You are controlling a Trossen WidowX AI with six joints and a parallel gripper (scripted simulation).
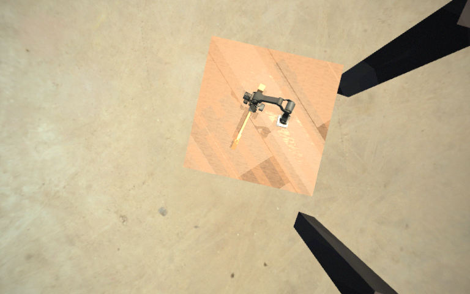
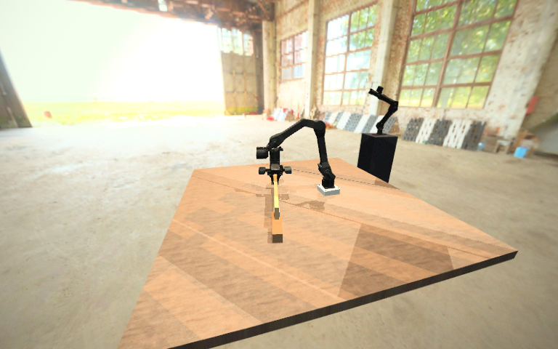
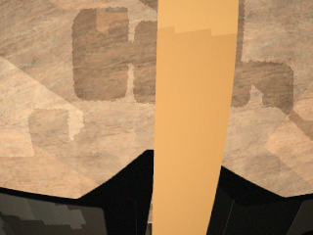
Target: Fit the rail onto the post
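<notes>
You have the end effector (image 1: pixel 252 109) (image 2: pixel 275 179) (image 3: pixel 170 157) pinching the wooden rail (image 1: pixel 244 125) (image 2: pixel 276 197) (image 3: pixel 193 98), one finger on each side. In the exterior view, the rail runs toward the near side of the table (image 1: pixel 298 176) (image 2: pixel 246 288) (image 3: pixel 112 147), its near end over the low block (image 1: pixel 234 147) (image 2: pixel 277 238). In the top view, the post (image 1: pixel 262 87) stands beyond the end effector. You cannot tell the peg fit.

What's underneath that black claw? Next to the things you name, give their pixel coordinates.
The gripper (image 1: pixel 253 108) (image 2: pixel 275 181) (image 3: pixel 170 157) is over the wooden rail (image 1: pixel 243 127) (image 2: pixel 276 193) (image 3: pixel 193 113), its fingers closed on it. The stretch directly beneath the gripper's body is hidden from above.
</notes>
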